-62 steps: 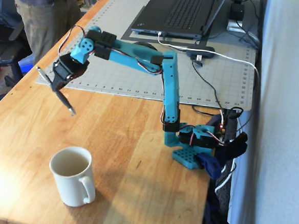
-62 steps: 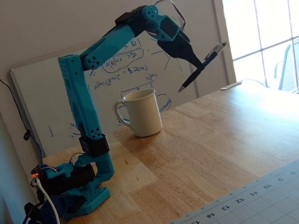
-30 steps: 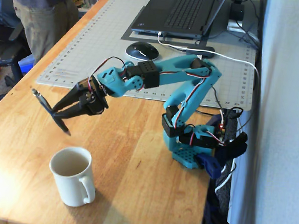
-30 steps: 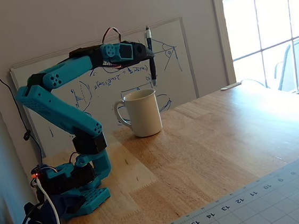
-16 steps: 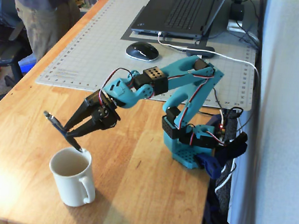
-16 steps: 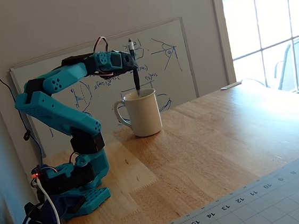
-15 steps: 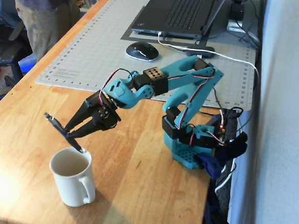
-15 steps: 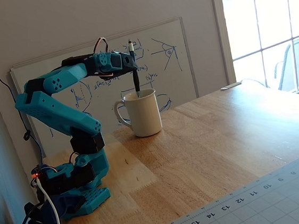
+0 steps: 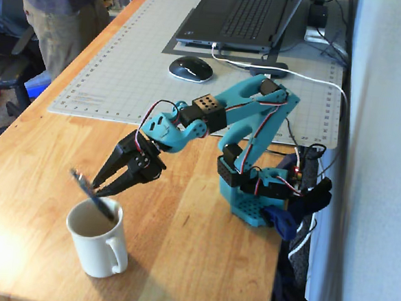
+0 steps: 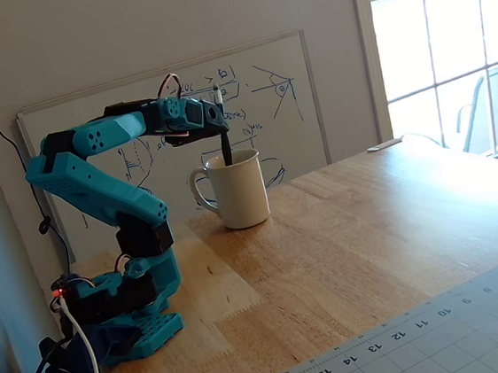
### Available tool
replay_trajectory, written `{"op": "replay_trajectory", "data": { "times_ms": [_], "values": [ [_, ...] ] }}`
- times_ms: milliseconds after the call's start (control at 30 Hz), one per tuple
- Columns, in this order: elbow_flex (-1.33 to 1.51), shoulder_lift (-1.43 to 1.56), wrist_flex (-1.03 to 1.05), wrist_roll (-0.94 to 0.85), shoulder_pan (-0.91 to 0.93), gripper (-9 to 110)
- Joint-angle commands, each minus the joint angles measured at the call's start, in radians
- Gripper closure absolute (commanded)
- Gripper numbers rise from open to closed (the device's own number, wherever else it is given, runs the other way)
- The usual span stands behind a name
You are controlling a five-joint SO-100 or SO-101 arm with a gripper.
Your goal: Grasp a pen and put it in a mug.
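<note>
Our gripper (image 9: 101,188) hangs just over the mug (image 9: 99,243), and its two fingers pinch the pen (image 9: 91,194). The pen leans, with its low end already dipped inside the mug's mouth and its top end poking out past our fingertips. In the other fixed view, our gripper (image 10: 222,129) sits right above the mug (image 10: 236,190), and the pen (image 10: 226,144) hangs down into it.

We think we are at the last step: dropping the pen in. Next we likely need to let go, so the pen slides down and rests on the rim. We should open gently, because the pen leans and could tip out.

We cannot see the pen's low tip; the mug wall hides it. We cannot tell if it touches the bottom. Behind our arm, farther off, lie a mouse (image 9: 190,68) and a laptop (image 9: 240,19), cut off at the top.
</note>
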Motion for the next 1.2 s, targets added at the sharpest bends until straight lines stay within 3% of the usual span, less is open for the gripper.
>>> {"op": "replay_trajectory", "data": {
  "times_ms": [0, 100, 200, 433, 667, 967, 1167],
  "values": [
    [-0.029, 0.089, -0.038, 0.003, -0.003, 92],
    [-0.018, 0.147, -0.038, 0.031, 0.017, 93],
    [-0.015, 0.198, -0.037, 0.173, 0.089, 93],
    [0.021, 0.293, -0.029, 0.83, 0.264, 93],
    [0.181, 0.453, -0.025, 1.285, 0.459, 101],
    [0.506, 0.735, -0.011, 1.598, 0.583, 101],
    [0.637, 0.888, 0.199, 1.621, 0.611, 101]
  ]
}}
